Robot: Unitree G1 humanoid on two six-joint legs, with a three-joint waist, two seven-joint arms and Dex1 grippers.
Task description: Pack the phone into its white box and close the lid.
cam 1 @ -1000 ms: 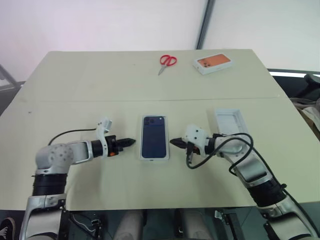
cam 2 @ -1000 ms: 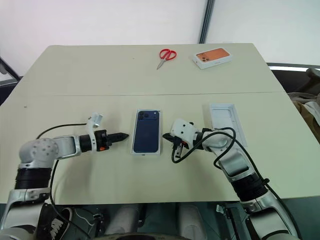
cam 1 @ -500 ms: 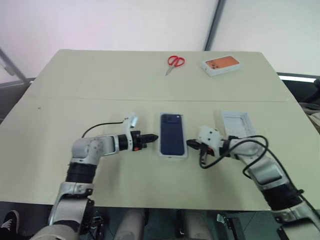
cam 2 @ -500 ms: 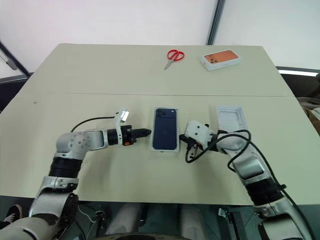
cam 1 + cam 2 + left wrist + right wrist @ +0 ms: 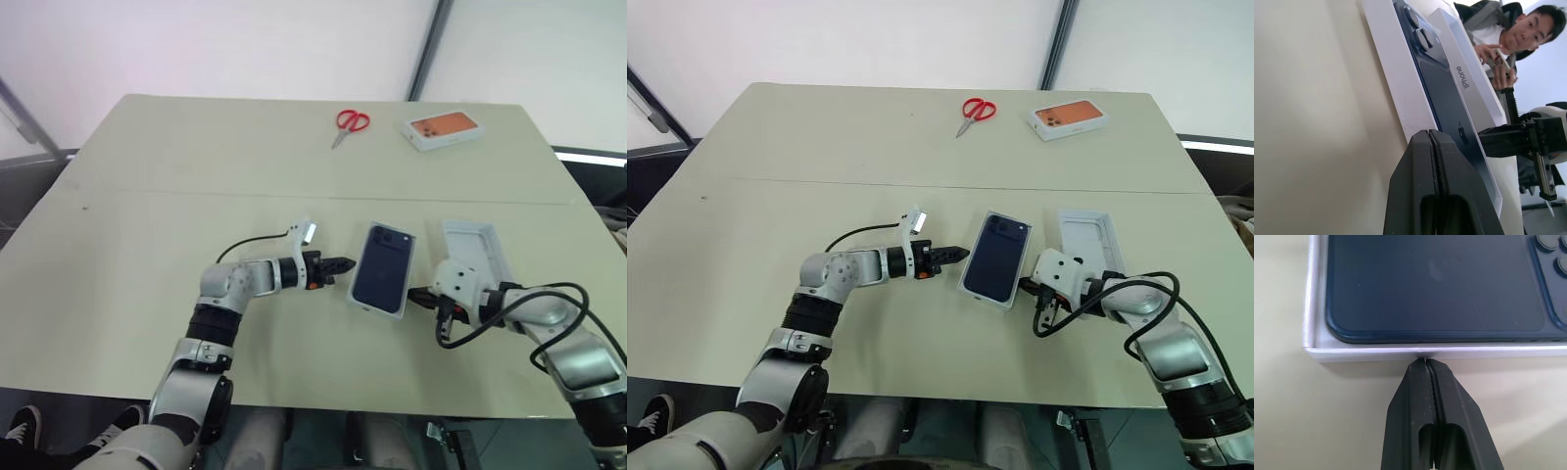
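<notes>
Both grippers' fingers pressed together | box with phone between left gripper & right gripper | white lid part-hidden.

Box: white, dark blue phone in it back up, skewed, mid-counter towards the near edge. White lid: open, just beside it.

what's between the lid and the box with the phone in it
The right gripper, shut, sits in the gap between the lid and the box, its tip at the box's wall. The left gripper is on the box's other side, its tip against the wall there.
</notes>
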